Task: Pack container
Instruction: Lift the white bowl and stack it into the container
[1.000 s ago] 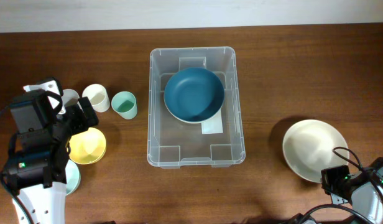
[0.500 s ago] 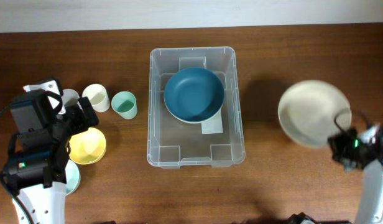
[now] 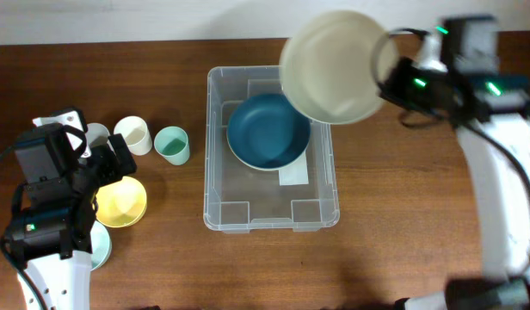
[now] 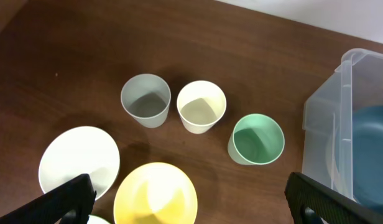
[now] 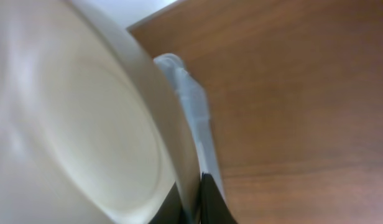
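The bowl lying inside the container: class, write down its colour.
The bowl is dark teal blue; it sits in the container, clearest in the overhead view.

Left side of worktop (image 3: 403, 189): grey cup (image 4: 145, 99), cream cup (image 4: 201, 106), green cup (image 4: 257, 138) in a row. Toward front-left corner: yellow bowl (image 4: 155, 194) just beside white plate (image 4: 76, 160). Mid-worktop: blue bowl (image 3: 268, 131). Far edge: cream bowl (image 3: 332, 67), tilted, aloft.

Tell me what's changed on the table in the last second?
The right gripper, clamped on the cream bowl, lifted it off the table at the right and swung it left, over the far right corner of the container. The blue bowl inside, the three cups, the yellow bowl and the left arm stayed put.
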Motion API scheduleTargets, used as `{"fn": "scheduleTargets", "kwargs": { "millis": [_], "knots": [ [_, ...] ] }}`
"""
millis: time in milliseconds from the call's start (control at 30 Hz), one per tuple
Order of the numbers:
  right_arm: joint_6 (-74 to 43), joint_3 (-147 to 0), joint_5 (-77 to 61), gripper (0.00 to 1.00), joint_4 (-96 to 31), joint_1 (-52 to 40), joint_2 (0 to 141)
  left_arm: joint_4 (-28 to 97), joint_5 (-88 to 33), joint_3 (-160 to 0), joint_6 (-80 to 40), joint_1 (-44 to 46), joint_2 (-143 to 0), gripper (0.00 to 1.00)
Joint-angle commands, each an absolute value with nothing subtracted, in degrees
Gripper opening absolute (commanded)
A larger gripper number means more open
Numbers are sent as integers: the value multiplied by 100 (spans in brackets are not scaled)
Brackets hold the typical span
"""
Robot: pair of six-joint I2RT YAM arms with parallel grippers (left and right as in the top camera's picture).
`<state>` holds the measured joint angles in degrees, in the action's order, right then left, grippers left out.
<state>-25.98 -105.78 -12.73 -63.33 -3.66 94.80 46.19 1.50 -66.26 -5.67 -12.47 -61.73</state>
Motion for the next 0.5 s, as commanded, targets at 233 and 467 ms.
{"fn": "scheduleTargets", "kwargs": {
  "millis": [233, 467],
  "knots": [
    [-2215, -11819, -956, 4, -6790, -1625, 11655, 4617, 123, -6700, -620, -1280, -6182, 100],
    [-2161, -11819, -825, 5, -6820, -1874, 12130, 4615, 123, -6700, -620, -1280, -6182, 100]
  ]
}}
